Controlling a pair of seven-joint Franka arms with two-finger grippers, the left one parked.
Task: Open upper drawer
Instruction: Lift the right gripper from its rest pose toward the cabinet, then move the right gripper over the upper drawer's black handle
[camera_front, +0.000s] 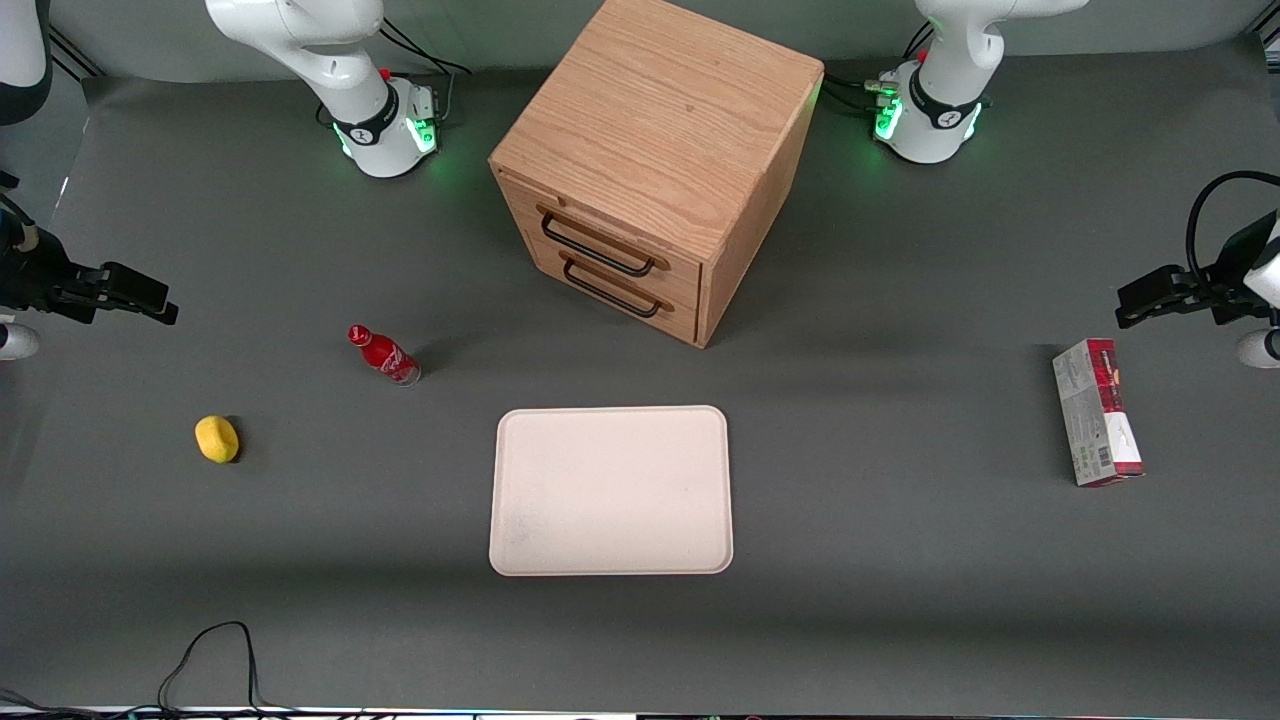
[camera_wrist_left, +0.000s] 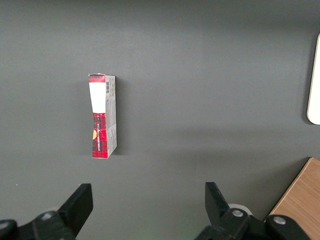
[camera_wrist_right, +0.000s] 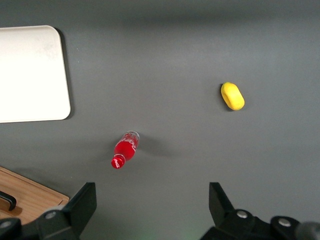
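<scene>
The oak cabinet (camera_front: 660, 130) stands at the middle of the table's back, turned at an angle. Its upper drawer (camera_front: 640, 243) is closed, with its long black wire handle (camera_front: 598, 248) flush along the front. The lower drawer's handle (camera_front: 612, 293) sits just beneath. My right gripper (camera_front: 150, 300) hangs above the table toward the working arm's end, well away from the cabinet. It is open (camera_wrist_right: 152, 200) with only bare table between its fingers. A corner of the cabinet (camera_wrist_right: 30, 192) shows in the right wrist view.
A red bottle (camera_front: 383, 355) (camera_wrist_right: 124, 150) lies on the table between gripper and cabinet. A yellow lemon-like object (camera_front: 217, 439) (camera_wrist_right: 232, 96) lies nearer the front camera. A white tray (camera_front: 611, 490) (camera_wrist_right: 30, 72) lies in front of the cabinet. A red-and-white box (camera_front: 1096, 412) (camera_wrist_left: 102, 115) lies toward the parked arm's end.
</scene>
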